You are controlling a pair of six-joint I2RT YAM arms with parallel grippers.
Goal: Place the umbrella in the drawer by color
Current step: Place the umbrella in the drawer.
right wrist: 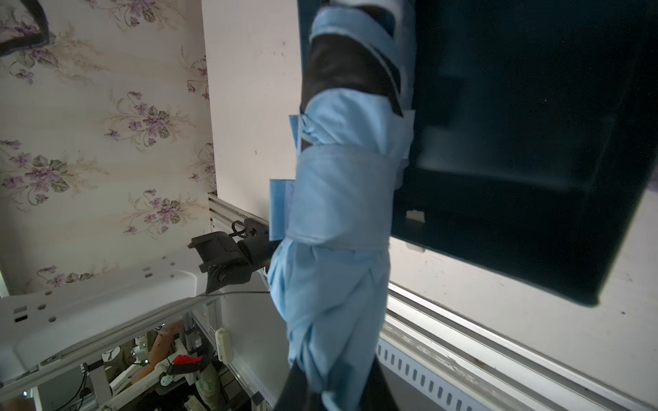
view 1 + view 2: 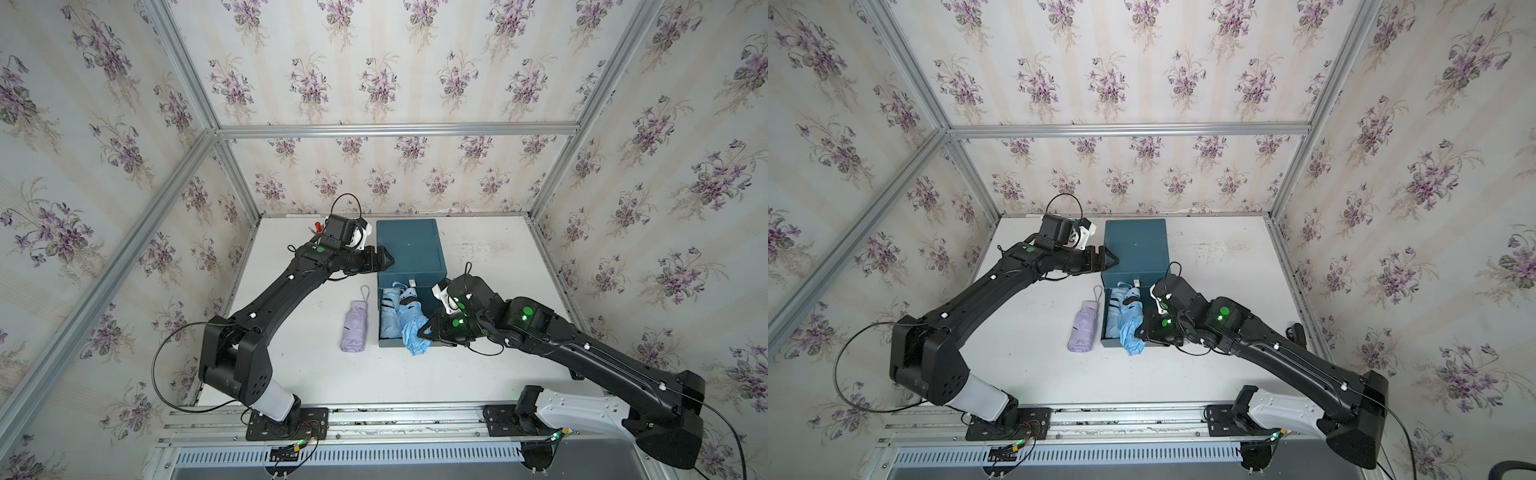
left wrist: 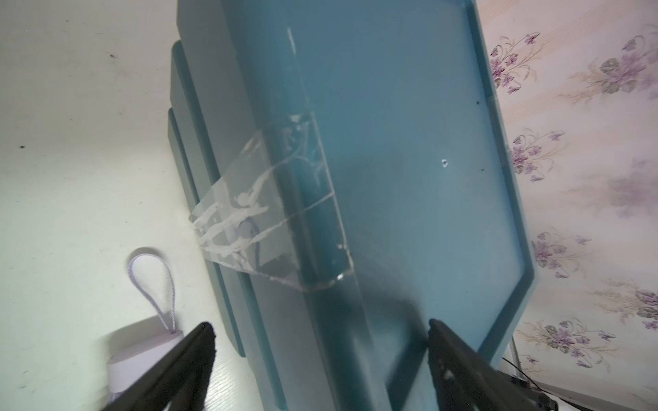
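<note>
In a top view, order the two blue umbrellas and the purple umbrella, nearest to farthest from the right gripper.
1. Held blue umbrella, clamped in the right gripper.
2. Other blue umbrella, lying in the drawer.
3. Purple umbrella, on the table beside the drawer.
</note>
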